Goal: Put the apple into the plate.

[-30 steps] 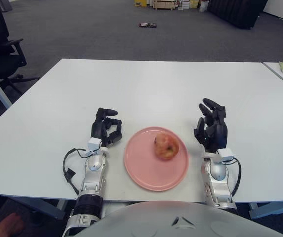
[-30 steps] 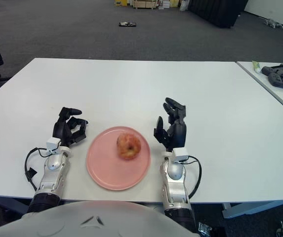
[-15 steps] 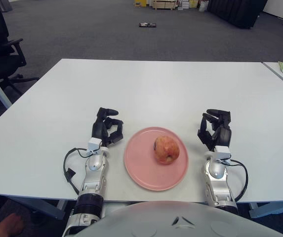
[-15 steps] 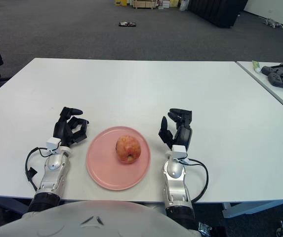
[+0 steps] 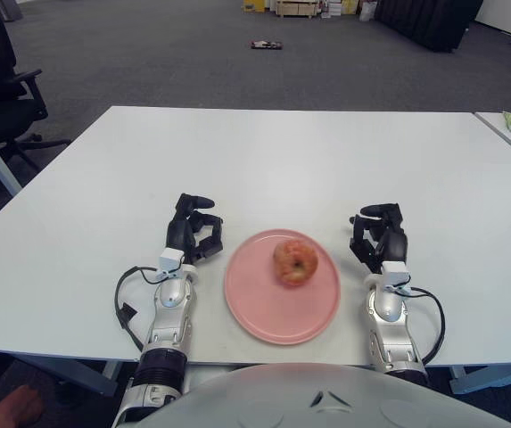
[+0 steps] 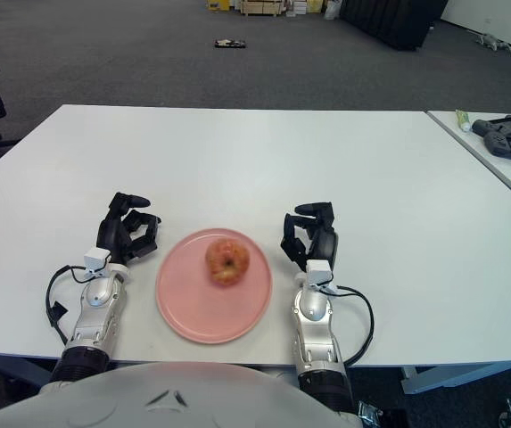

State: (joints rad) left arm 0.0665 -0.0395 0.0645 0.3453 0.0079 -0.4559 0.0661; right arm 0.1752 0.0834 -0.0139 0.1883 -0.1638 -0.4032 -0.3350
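A red-yellow apple lies on the pink plate, toward the plate's far side, with its stem dimple facing up. My right hand is just right of the plate, fingers curled and holding nothing, apart from the apple. On the plate's left side my left hand is also curled and holds nothing. Both forearms lie along the white table near its front edge.
A second table at the far right carries a dark device and a small tube. A black office chair stands off the table's left corner. Grey carpet stretches behind.
The right hand went from raised with spread fingers to lowered and curled beside the plate. The apple rolled slightly toward the plate's far side. The left hand stayed put.
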